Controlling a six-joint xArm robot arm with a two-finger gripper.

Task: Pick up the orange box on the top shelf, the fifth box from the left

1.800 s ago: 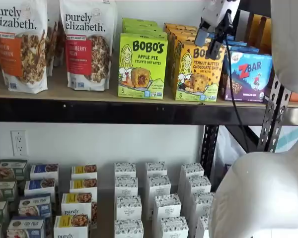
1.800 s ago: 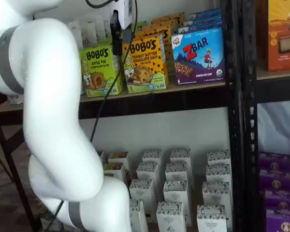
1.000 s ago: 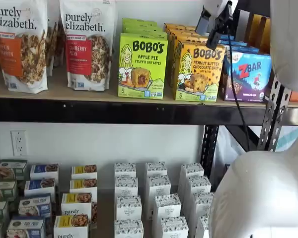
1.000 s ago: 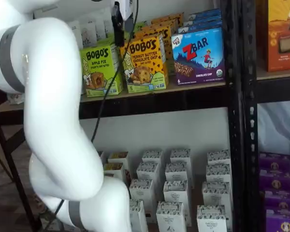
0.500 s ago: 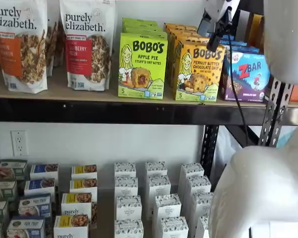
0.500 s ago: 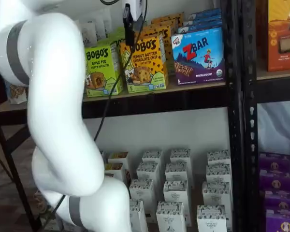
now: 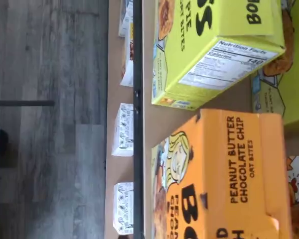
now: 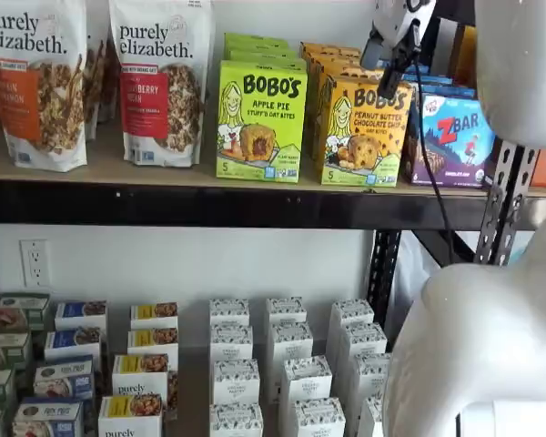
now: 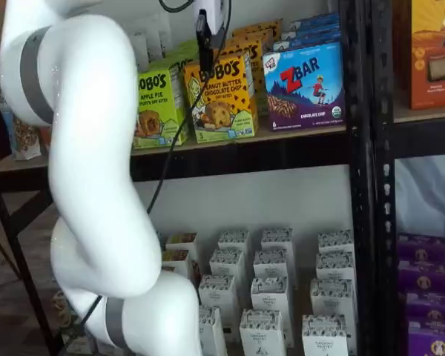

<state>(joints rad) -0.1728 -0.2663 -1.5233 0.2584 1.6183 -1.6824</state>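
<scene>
The gripper [image 8: 389, 66] hangs in front of the upper part of the orange box [image 8: 362, 130]; its two black fingers stand wide apart, with a plain gap between them in one shelf view, and nothing between them. In a shelf view [image 9: 204, 46] only one dark finger shows, edge-on, against the carton's upper left corner.

Just under the jaws, the orange box is a yellow-orange carton printed "BOBO'S Peanut Butter Chocolate Chip", with a cartoon girl, an oat-bite picture and a green bottom strip. It stands upright at the front of the top shelf [image 8: 164, 177], more orange cartons lined up behind it.

Beside it on one side stands the green Bobo's Apple Pie carton [image 8: 260, 121], on the other the ZBar box [image 8: 453, 138].

The wrist view alone shows the orange box's top face [image 7: 239, 169] and the green carton's nutrition panel [image 7: 224, 64].
</scene>
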